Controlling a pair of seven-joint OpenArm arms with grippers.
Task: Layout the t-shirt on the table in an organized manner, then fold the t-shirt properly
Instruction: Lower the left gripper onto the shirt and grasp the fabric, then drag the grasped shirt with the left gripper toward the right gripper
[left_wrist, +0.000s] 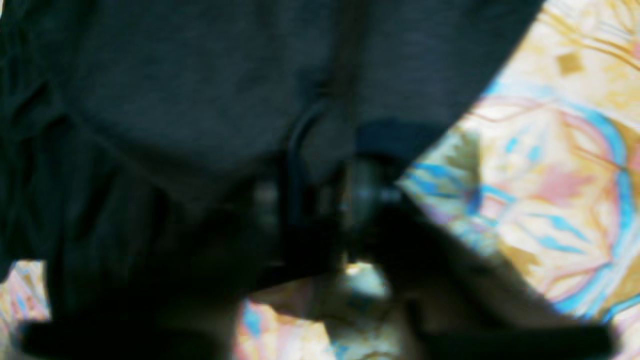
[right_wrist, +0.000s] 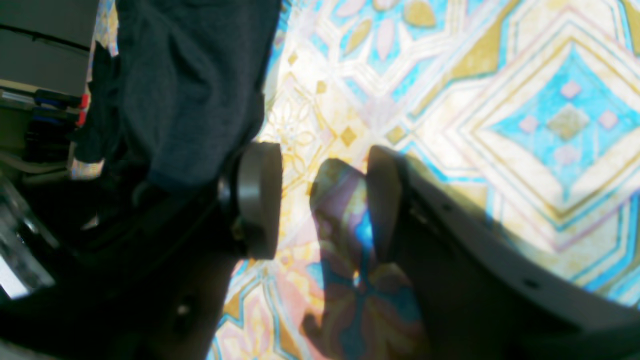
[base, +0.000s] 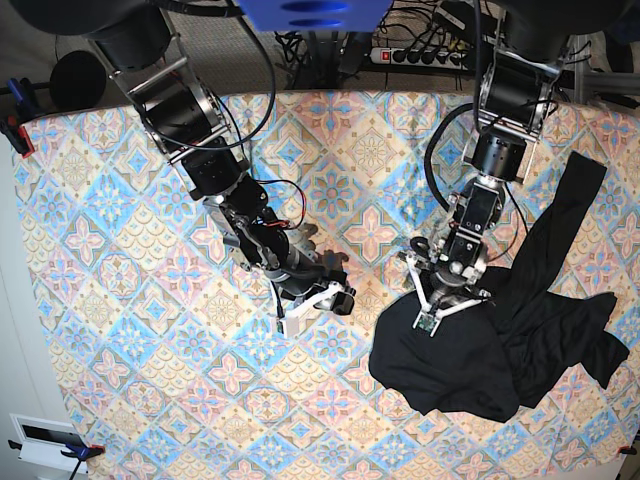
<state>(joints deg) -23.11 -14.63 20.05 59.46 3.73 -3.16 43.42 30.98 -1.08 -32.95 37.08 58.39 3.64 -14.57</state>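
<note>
Patterned table (base: 120, 250), t-shirt (base: 470, 360) crumpled under left hand (base: 440, 300).

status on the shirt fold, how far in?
Early. Done: nothing; the shirt lies crumpled on the table, one sleeve trailing toward the far edge. In hand: the left gripper is at the shirt's upper edge, dark cloth between its jaws in the wrist view. The right gripper hangs open over bare table. Left: spread flat, then every fold.

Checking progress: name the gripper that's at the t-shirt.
The left gripper, at the black t-shirt's upper edge. The right gripper hangs open over bare table.
</note>
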